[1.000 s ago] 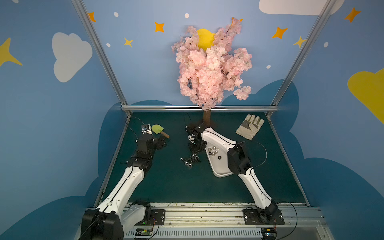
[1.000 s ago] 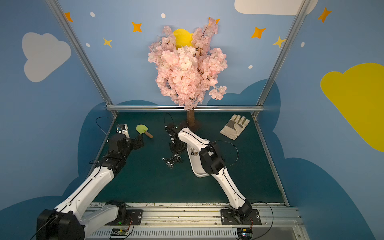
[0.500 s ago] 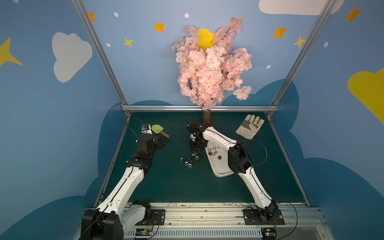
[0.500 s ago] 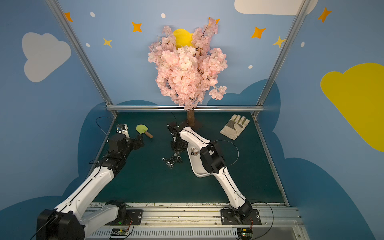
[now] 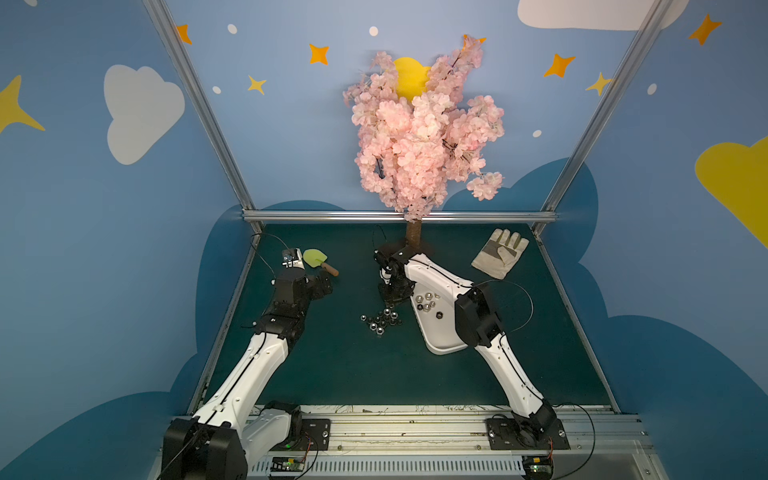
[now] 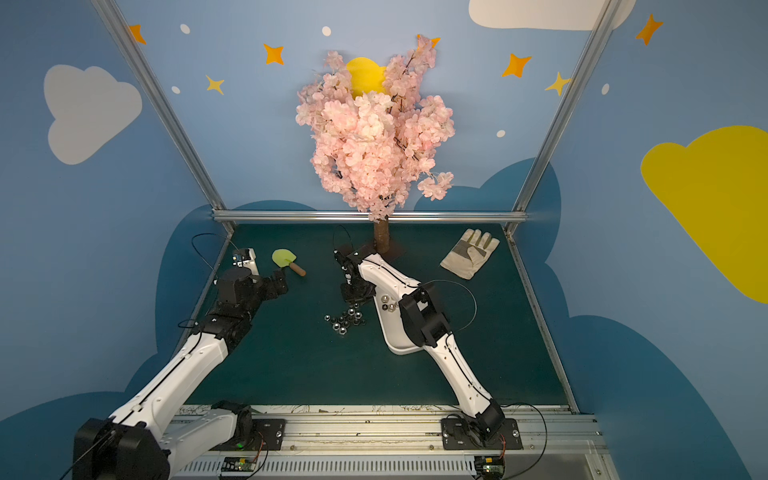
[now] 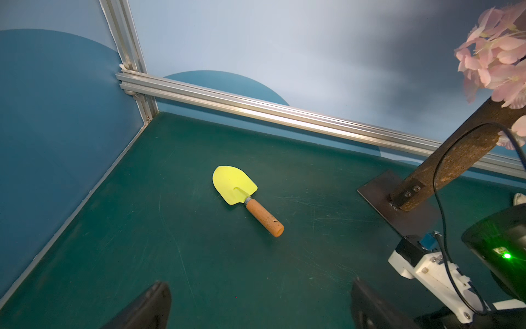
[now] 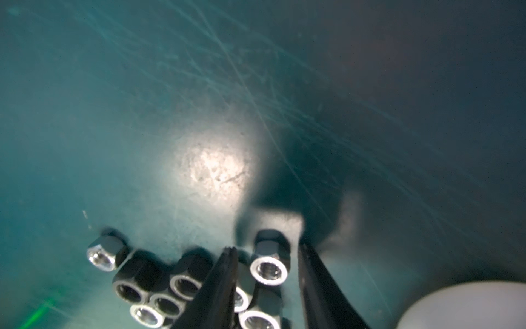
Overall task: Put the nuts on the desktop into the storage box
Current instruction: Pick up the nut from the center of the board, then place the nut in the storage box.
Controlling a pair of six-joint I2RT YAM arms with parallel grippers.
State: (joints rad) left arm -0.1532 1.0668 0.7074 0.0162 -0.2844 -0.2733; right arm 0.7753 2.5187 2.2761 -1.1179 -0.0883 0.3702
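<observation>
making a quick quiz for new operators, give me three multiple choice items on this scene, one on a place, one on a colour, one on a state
1. Where does the glove lie on the desktop? A far right corner; B near left corner; C dead centre.
2. What colour is the blade of the trowel? A red; B yellow-green; C white.
3. How is the right gripper? A shut on the trowel; B shut on nothing; C open, straddling a nut.
Key: 1 A, both top views show it far back on the right; 2 B, the left wrist view shows it plainly; 3 C, in the right wrist view the jaws stand apart either side of the nut.
</observation>
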